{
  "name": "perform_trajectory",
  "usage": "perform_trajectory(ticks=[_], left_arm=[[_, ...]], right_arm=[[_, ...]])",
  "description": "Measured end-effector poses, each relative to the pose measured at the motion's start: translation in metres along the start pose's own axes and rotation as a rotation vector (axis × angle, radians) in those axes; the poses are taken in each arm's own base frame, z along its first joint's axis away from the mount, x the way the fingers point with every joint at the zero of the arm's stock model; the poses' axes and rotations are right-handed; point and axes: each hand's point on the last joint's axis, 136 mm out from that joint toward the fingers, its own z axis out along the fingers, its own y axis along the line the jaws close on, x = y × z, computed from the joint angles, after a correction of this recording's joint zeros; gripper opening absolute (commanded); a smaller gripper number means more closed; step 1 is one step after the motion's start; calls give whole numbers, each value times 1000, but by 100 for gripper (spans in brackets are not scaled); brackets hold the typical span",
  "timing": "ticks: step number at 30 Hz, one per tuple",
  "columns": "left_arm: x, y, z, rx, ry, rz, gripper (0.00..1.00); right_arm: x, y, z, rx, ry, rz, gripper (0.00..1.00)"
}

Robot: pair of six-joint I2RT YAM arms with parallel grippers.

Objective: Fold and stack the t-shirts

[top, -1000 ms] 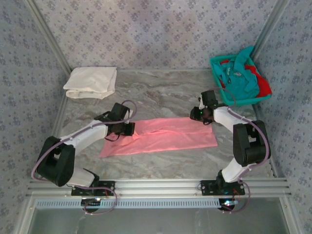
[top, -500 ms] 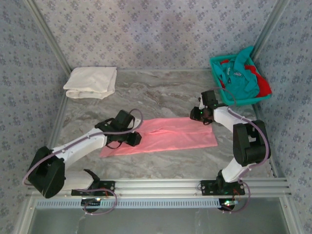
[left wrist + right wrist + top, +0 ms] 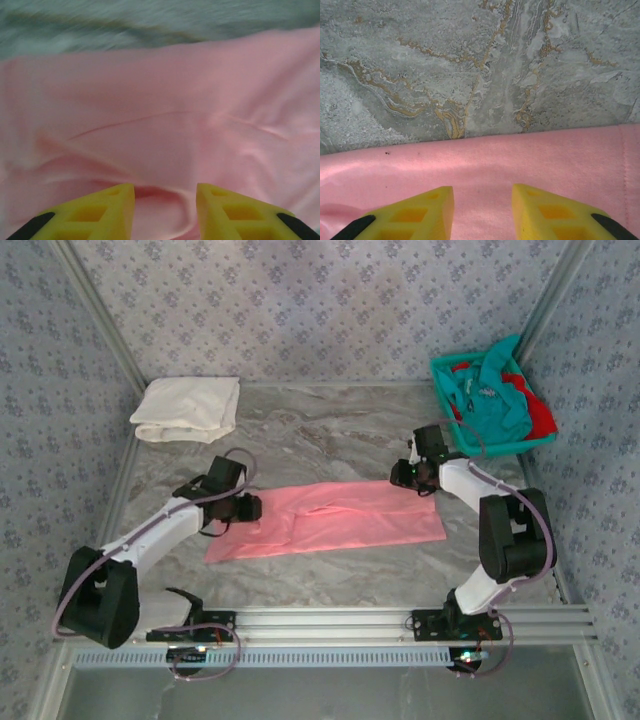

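The left pincer (image 3: 164, 212) has its jaws apart, low over the pink shirt (image 3: 350, 520), with a ridge of cloth between them. The right pincer (image 3: 482, 212), also spread, sits at the shirt's far edge. The shirt lies mid-desk (image 3: 330, 430) as a long band, seemingly half folded. A cream shirt (image 3: 188, 408) lies folded far left. The teal shirt (image 3: 490, 400) and red shirt (image 3: 541, 420) wait in the basket (image 3: 438, 367).

Your top external view looks down from above and behind the arms, far enough back to take in the whole table (image 3: 340, 430), with the bases along the bottom edge. Each wrist view sits very close. The left gripper (image 3: 164, 192) is at lower centre over the salmon pink t-shirt (image 3: 160, 115), and the right gripper (image 3: 482, 195) is over that shirt's edge, with bare marble above. All three views share the shirt.
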Motion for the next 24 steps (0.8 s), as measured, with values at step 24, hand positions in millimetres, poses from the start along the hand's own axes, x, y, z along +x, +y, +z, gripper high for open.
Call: perform_trajectory(ticks=[24], left_arm=[[57, 55, 2, -133, 93, -287, 38]], right_arm=[[-10, 4, -3, -13, -16, -1, 38]])
